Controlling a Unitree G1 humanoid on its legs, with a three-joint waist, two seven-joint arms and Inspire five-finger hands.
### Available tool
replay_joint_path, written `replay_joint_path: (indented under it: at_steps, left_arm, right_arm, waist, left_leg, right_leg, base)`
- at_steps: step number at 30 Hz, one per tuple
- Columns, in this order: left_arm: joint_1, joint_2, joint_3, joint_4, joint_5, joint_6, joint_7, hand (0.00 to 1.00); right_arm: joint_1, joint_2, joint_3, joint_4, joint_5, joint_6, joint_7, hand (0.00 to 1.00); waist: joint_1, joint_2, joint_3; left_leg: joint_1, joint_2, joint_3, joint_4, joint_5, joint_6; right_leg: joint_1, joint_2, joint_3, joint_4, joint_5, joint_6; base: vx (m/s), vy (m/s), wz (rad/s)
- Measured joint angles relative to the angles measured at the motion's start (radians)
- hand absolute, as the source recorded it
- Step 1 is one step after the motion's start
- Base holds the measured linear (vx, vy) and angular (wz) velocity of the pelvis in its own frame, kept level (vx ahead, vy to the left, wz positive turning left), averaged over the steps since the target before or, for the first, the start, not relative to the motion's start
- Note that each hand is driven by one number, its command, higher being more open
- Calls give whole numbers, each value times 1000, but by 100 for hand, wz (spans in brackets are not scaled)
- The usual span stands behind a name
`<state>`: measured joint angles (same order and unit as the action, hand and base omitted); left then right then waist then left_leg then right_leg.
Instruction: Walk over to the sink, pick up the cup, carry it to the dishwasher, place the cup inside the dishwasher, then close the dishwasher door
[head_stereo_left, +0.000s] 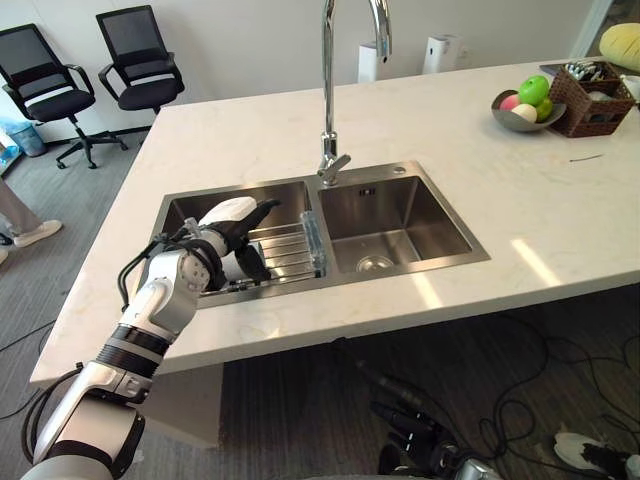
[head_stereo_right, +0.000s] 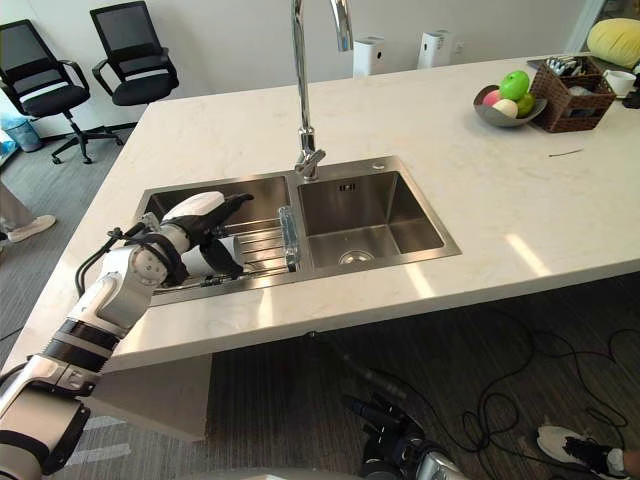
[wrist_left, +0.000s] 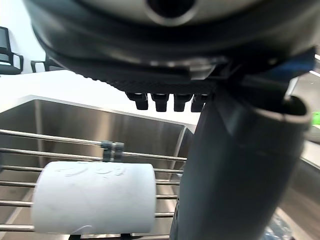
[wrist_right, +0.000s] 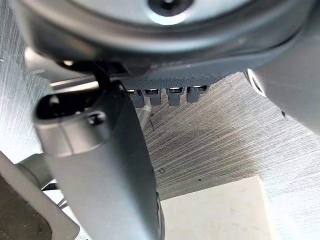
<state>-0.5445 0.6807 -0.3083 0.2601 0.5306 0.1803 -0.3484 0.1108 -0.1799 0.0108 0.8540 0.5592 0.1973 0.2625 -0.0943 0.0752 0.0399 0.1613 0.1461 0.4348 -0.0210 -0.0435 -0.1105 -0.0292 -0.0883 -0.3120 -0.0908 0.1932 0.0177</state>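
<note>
One white cylindrical cup (wrist_left: 92, 197), steel-wire rack (head_stereo_left: 286, 254)

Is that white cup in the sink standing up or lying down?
Lying on its side: the cup rests with its round wall across the wire rack.

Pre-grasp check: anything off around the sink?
The cup lies on its side on the wire rack in the left sink basin, not upright. The left robot hand hovers by it, open. Nothing else stands out.
</note>
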Motion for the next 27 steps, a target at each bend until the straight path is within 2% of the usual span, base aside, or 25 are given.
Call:
replay_joint_path:
  at_steps: [7,18,27]
  left_arm:
    - [0,9,0,87,0,7,40,100]
    - [-5,10,24,142,0,-10,44,100]
    - [-5,8,29,228,13,-6,125,100]
  right_arm:
    - [2,0,0,0,8,0,3,100]
    - [2,-2,0,2,10,0,13,100]
    - [1,-1,0,3,29,-1,19,100]
  waist:
    - [-1,-2,-1]
    - [-2,-3,0]
    - [-6,-12,6]
  left_leg:
    - [2,0,3,-1,-1,0]
    - [8,0,12,-4,-7,-1]
    - [8,0,15,-4,-9,-1]
  right_leg:
    - [0,1,3,0,-2,3]
    - [0,3,10,0,-5,7]
    - [-2,4,12,-1,-5,8]
  base:
    - [-5,2,0]
    - [-2,2,-1]
    - [0,0,0]
